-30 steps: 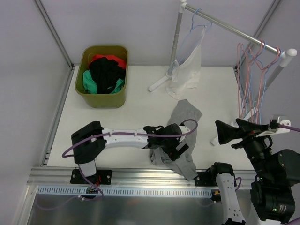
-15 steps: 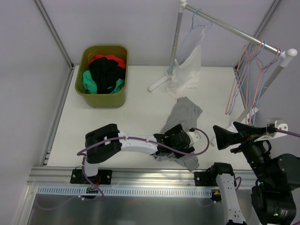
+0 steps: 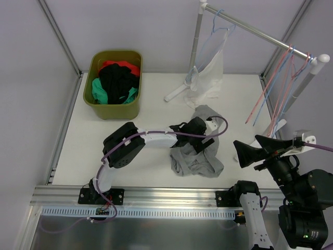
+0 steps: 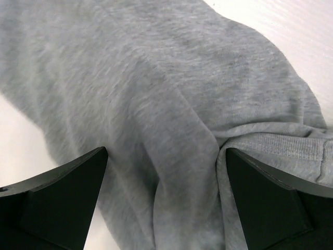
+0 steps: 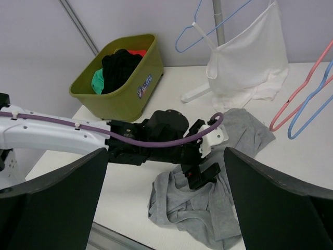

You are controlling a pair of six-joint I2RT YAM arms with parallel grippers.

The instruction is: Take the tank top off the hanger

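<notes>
A grey tank top (image 3: 199, 162) lies crumpled on the white table, off any hanger; it also shows in the right wrist view (image 5: 208, 205). My left gripper (image 3: 200, 145) is open right above it, its jaws wide apart over the grey fabric (image 4: 171, 104) and holding nothing. A white tank top (image 3: 210, 78) hangs on a blue hanger (image 3: 218, 25) on the rack, also in the right wrist view (image 5: 250, 57). My right gripper (image 3: 240, 153) is open and empty, in the air at the right, facing the left arm.
A green bin (image 3: 112, 110) with several clothes stands at the back left. The rack's rail (image 3: 250, 28) crosses the back right, its foot (image 3: 177, 94) on the table. Pink and blue empty hangers (image 3: 276, 88) hang tilted at the right.
My left gripper has moved from the table's front edge toward the back, and the grey tank top has shifted inward and bunched. The empty hangers at the right have swung inward.
</notes>
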